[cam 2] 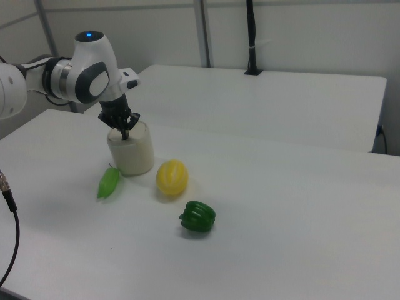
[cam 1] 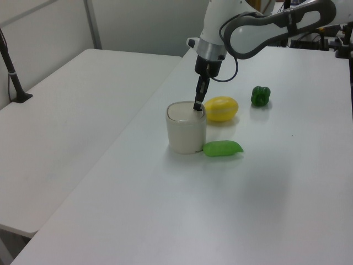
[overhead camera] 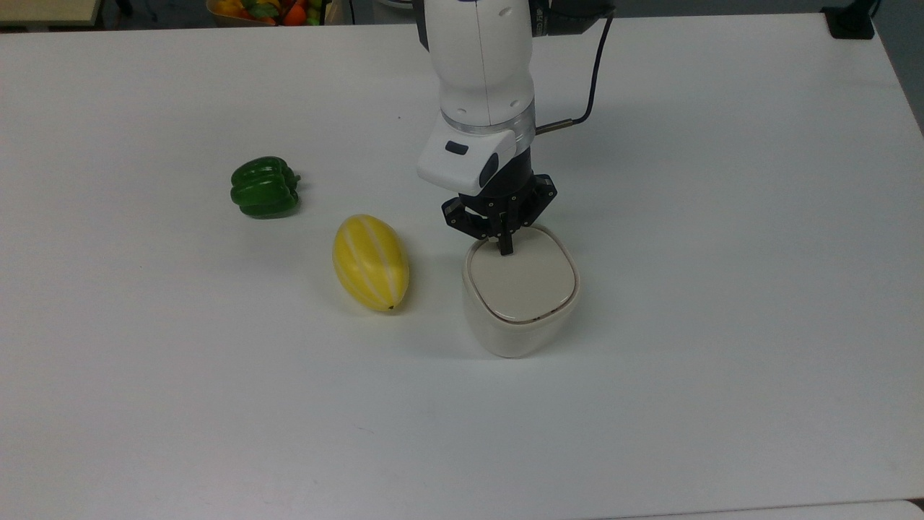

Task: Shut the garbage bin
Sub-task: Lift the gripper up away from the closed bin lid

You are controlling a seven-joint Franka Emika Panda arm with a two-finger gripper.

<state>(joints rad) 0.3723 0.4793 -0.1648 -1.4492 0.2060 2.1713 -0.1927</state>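
Nearly finished, judging by the lie of things. Going left to right across the top view: green pepper (overhead camera: 264, 187) at about ten o'clock from the table (overhead camera: 722, 289) centre, well apart from the rest; yellow melon (overhead camera: 370, 262) near the middle, just beside the garbage bin (overhead camera: 520, 318) but not touching; bin slightly right of centre, at roughly three o'clock from the melon. Lid (overhead camera: 521, 284) lying flat in the rim, no dark gap visible in the top view; level with the rim in the left view (cam 1: 179, 112) as well. Probably only release and retreat left, plus perhaps a last press to seat the lid, though whether fully seated cannot be confirmed. Gripper (overhead camera: 505, 246) at the lid's twelve o'clock edge in the top view, pointing straight down, fingers drawn close together into one narrow black tip, holding the lid by its edge. Same contact point at the lid's far-right edge in the left view (cam 1: 197, 106). A green pod-shaped thing (cam 1: 222, 148) lying against the bin's base at about four o'clock in the left view, apparently touching.
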